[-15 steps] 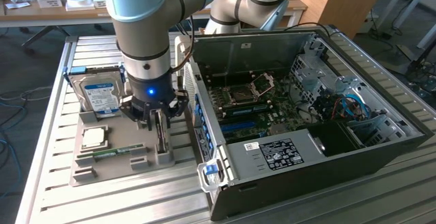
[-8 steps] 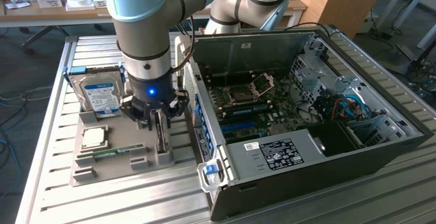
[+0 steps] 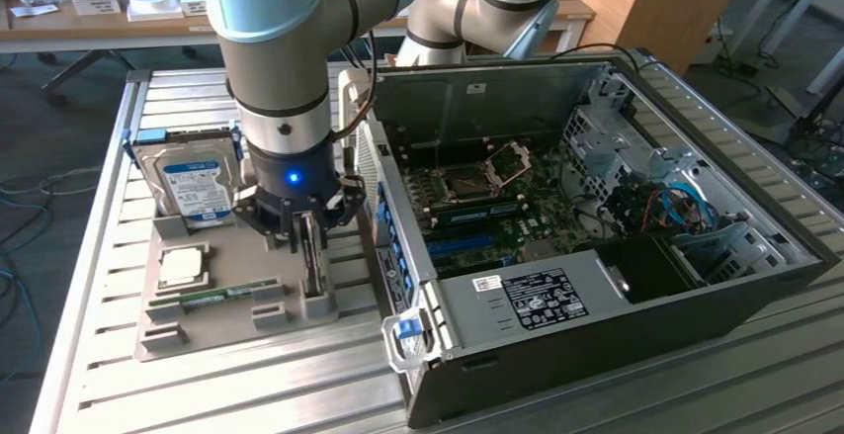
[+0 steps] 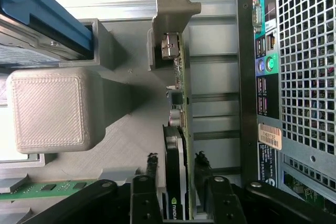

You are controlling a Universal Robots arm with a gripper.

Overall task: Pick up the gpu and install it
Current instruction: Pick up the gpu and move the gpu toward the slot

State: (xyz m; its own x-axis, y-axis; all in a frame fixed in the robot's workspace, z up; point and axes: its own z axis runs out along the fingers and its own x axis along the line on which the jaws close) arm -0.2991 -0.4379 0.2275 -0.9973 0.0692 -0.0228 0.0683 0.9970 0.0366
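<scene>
The gpu [image 3: 314, 278] stands on edge in a slot of the grey holder [image 3: 198, 330], beside the open computer case [image 3: 738, 286]. In the wrist view the gpu [image 4: 178, 103] is a thin green board with a dark face, and its pale metal bracket [image 4: 170, 9] is at the far end. My gripper [image 3: 312, 241] is lowered over the card. The gripper [image 4: 176, 158] is open and straddles the card's near end. One dark fingertip [image 4: 151, 160] is on each side, with small gaps to the card.
In the holder are a blue-labelled hard drive [image 3: 196, 182], a square processor [image 3: 182, 266] and a narrow RAM stick [image 3: 224, 296]. The case's motherboard [image 3: 501, 217] lies exposed, and its rear port panel [image 4: 265, 77] is close beside the gpu. Everything rests on a slatted metal table [image 3: 93, 355].
</scene>
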